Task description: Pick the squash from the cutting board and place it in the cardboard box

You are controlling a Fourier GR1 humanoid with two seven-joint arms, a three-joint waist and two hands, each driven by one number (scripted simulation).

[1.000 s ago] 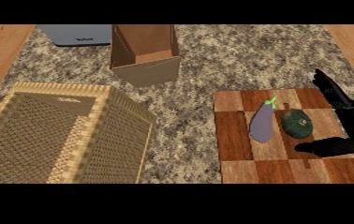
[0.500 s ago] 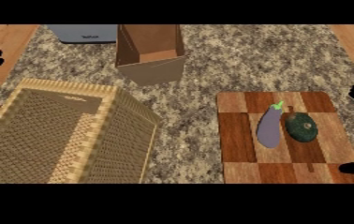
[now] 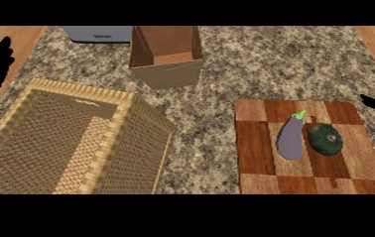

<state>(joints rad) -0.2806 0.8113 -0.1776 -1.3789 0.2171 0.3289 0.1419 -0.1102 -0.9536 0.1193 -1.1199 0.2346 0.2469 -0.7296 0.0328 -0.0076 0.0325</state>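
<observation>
squash [image 3: 324,139] dark green | cutting board [image 3: 256,151] brown checks | eggplant [image 3: 291,139] seemingly purple

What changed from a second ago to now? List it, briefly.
The right hand pulled back from over the cutting board to the view's right edge, taking hold of nothing. A sliver of the left hand came in at the left edge. The squash, eggplant, cardboard box and wicker basket stayed put.
</observation>
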